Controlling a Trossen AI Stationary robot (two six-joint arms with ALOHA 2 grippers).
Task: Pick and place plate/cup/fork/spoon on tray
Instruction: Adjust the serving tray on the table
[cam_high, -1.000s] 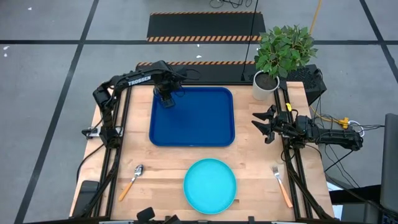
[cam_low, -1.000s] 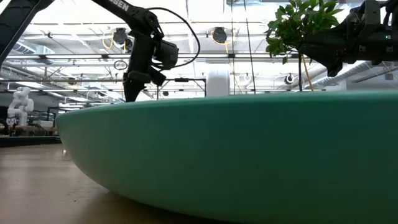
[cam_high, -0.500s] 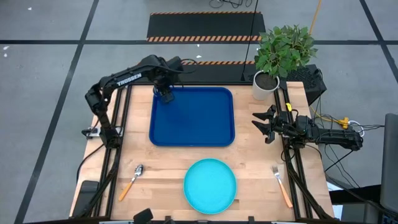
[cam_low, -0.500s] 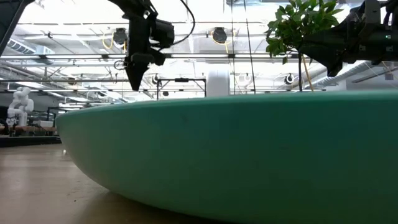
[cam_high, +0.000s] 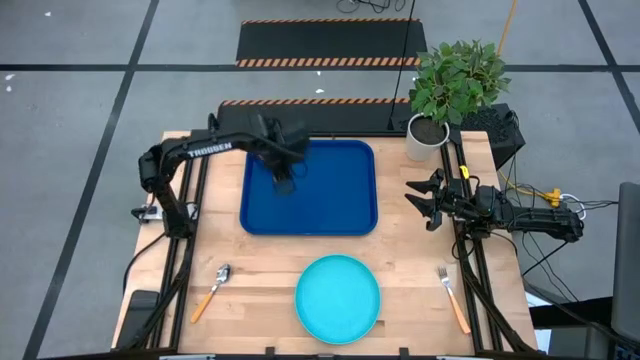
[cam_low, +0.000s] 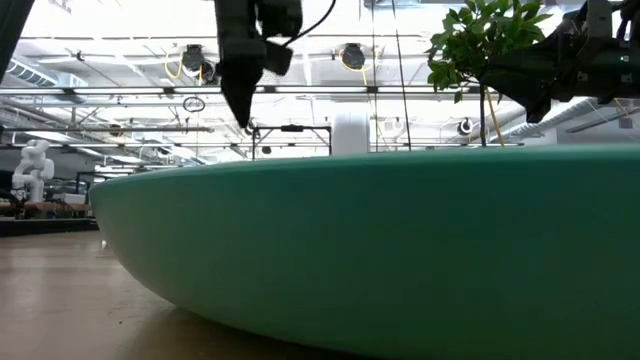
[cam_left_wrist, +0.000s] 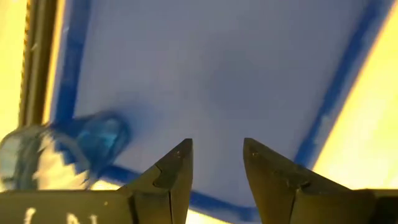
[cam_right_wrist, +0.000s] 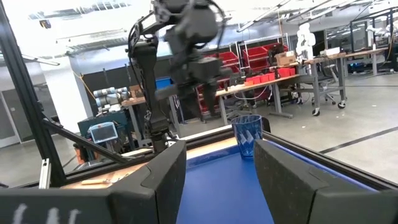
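Observation:
The dark blue tray (cam_high: 310, 228) lies at the table's far middle. The blue cup (cam_left_wrist: 93, 140) (cam_right_wrist: 247, 134) stands upright on its base in the tray's far left corner. My left gripper (cam_high: 285, 183) (cam_left_wrist: 216, 146) hangs open above the tray's left part, pointing down, to the right of the cup, with nothing between its fingers. The cyan plate (cam_high: 338, 298) lies near the front edge, the spoon (cam_high: 212, 290) to its left and the fork (cam_high: 452, 297) to its right. My right gripper (cam_high: 418, 205) (cam_right_wrist: 217, 162) waits open at the table's right, beside the tray.
A white pot with a green plant (cam_high: 427, 138) stands at the far right corner, with a black box (cam_high: 497, 125) beside it. In the low view the plate (cam_low: 400, 240) fills most of the picture and hides the tray. Bare wood lies between tray and plate.
My left gripper has risen from the cup in the tray's far left corner. It has then swung toward the table's right and near edges, over the tray's left part. The cup has stayed standing in the corner. My right arm has kept still.

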